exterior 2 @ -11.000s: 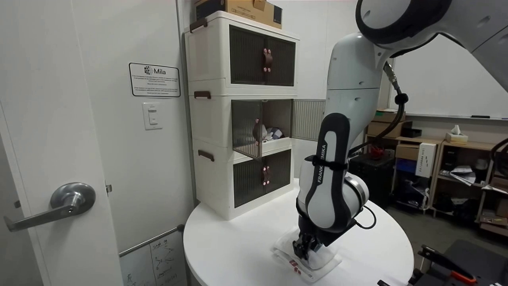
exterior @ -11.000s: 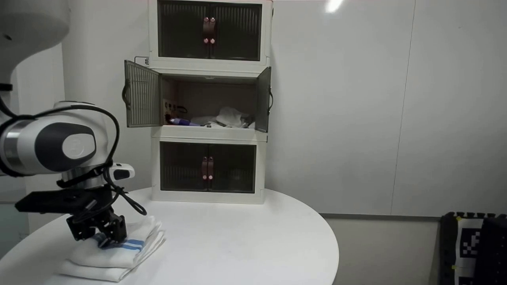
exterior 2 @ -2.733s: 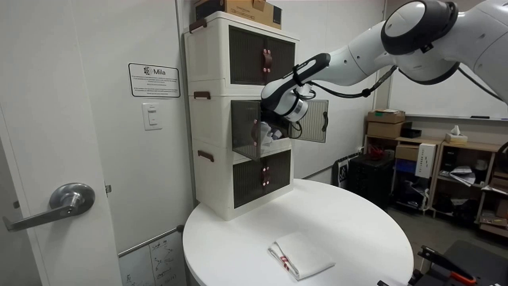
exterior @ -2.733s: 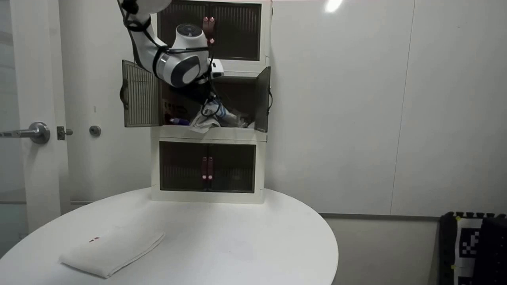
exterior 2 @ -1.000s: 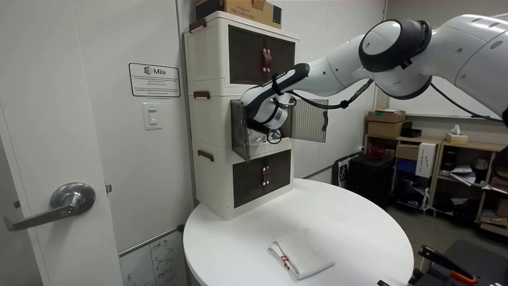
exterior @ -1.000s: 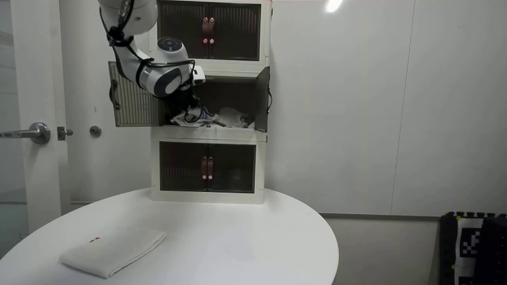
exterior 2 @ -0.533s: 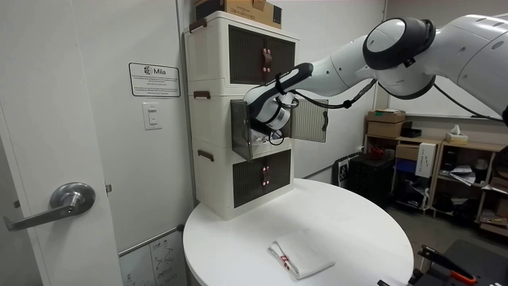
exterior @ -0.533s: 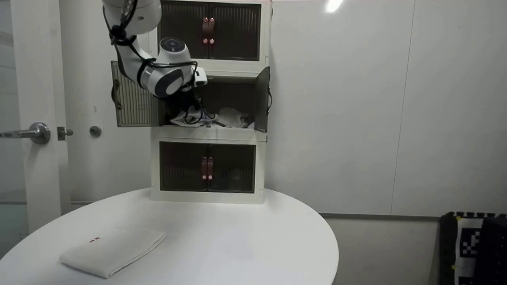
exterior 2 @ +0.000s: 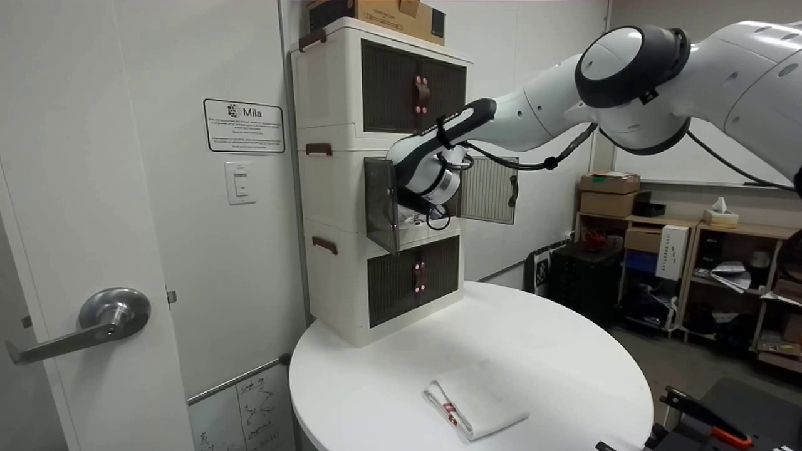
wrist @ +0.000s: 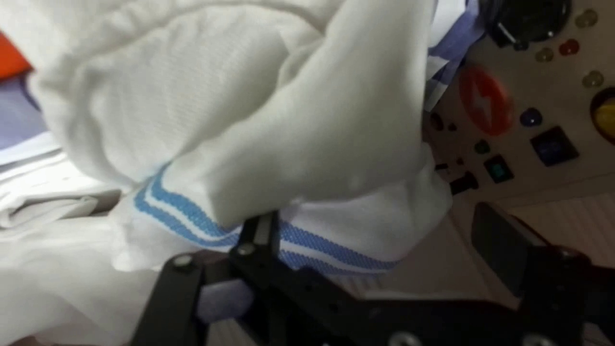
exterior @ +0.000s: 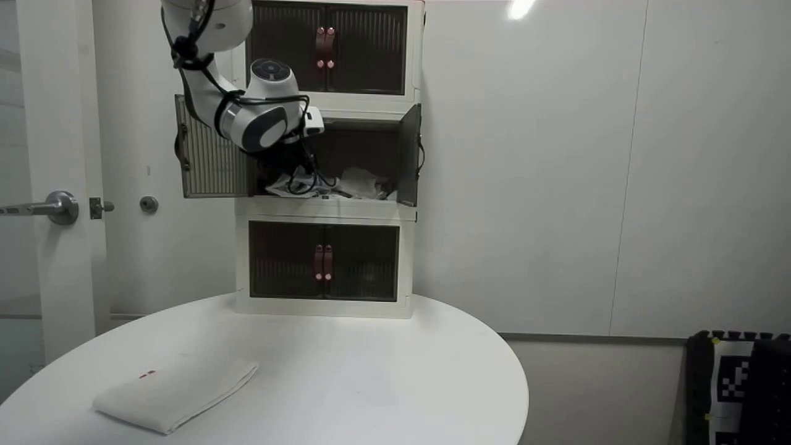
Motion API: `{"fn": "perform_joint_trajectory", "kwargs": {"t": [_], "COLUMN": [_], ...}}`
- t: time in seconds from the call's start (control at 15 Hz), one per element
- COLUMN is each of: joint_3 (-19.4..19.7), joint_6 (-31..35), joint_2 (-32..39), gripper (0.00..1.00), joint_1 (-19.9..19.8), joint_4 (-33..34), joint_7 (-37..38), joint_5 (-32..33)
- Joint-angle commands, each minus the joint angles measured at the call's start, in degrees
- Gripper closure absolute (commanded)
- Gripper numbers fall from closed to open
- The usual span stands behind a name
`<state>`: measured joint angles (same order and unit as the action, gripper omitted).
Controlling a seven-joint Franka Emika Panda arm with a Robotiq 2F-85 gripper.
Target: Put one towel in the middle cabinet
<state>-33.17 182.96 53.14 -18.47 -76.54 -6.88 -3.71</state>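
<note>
The towel [wrist: 298, 125], white with two blue stripes along an edge, lies crumpled inside the middle cabinet [exterior: 371, 212]. In an exterior view, part of the towel [exterior: 290, 185] shows low behind the sill. My gripper [wrist: 375, 213] is inside the same unit with its fingers spread wide. One finger [wrist: 262, 233] overlaps the striped edge, partly under a fold; whether it touches cannot be told. The opposite finger [wrist: 502, 247] stands apart from the cloth. In both exterior views the fingertips are hidden by the arm, a door or the dark interior.
Both cabinet doors stand swung out, the left door [exterior: 213, 151] close beside the arm. A white crumpled thing [exterior: 361, 183] lies right of the towel. Checked cloth [wrist: 454, 48] and a panel with knobs [wrist: 538, 96] are inside. A folded white towel [exterior 2: 479, 401] rests on the table.
Earlier the striped towel lay on the table's folded towel under my gripper; it was carried into the cabinet. Over the last second the arm shifted slightly right and the left door moved a little.
</note>
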Motion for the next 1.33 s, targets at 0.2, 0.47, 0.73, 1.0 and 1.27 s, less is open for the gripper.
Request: {"fn": "perform_joint_trajectory", "kwargs": {"t": [0.2,0.47,0.73,1.0,1.27], "joint_3": [-2.48,2.18,4.22,7.04,-2.76], "joint_6": [0.13,-3.56,-4.25,-4.86,-17.39], "joint_2": [-1.97,-6.03,-13.20,-21.56,-28.34], "gripper": [0.00,0.00,0.00,0.00,0.00], "joint_1": [-2.63,-0.59,-5.97,-11.04,-22.39], "joint_4": [-3.73,-6.67,-17.13,-26.94,-33.89], "joint_7": [-0.16,2.64,2.49,3.06,-1.41], "joint_5": [0.00,-1.25,-1.47,-2.15,-3.65]}}
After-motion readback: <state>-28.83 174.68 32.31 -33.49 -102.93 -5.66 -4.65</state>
